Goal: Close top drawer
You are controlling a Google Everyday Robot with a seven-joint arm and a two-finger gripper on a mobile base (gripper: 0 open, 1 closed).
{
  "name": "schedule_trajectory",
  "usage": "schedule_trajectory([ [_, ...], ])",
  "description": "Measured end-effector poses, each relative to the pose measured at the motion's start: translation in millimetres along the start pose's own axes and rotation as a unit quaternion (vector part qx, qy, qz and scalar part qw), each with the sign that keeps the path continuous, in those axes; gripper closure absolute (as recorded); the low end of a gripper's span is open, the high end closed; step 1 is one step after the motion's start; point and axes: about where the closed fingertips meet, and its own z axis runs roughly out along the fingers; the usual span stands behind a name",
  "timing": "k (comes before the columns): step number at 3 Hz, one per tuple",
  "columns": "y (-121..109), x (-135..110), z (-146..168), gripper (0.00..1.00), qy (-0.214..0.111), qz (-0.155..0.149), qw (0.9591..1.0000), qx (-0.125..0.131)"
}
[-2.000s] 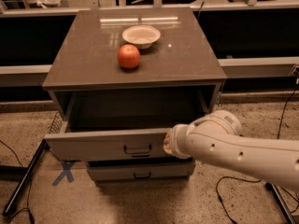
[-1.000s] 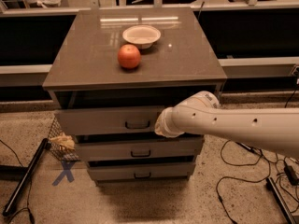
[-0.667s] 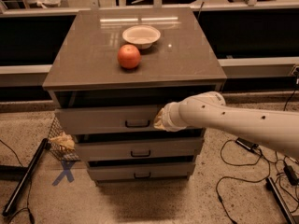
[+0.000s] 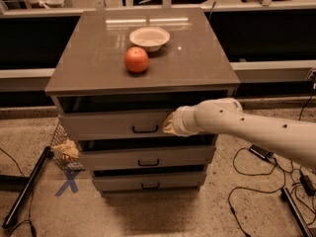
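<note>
Hand [image 4: 168,124] rests against top drawer [image 4: 106,124] front.

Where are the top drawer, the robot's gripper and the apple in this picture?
top drawer [image 4: 98,124], camera view, left part of its front panel.
gripper [image 4: 167,124], camera view, its tip at the drawer front.
apple [image 4: 136,59], camera view, its red middle.

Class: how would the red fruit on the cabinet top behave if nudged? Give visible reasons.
Round and loose on the smooth cabinet top, the red fruit would probably roll. Its smooth skin suggests it is firm, maybe slippery. The gripper, lower down, sits at the top drawer.
</note>
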Motion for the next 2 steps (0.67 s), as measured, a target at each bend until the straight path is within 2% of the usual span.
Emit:
schedule_trajectory([
  [2, 0.0, 0.0, 0.0, 1.00, 0.000, 0.000, 1.0000, 0.000],
])
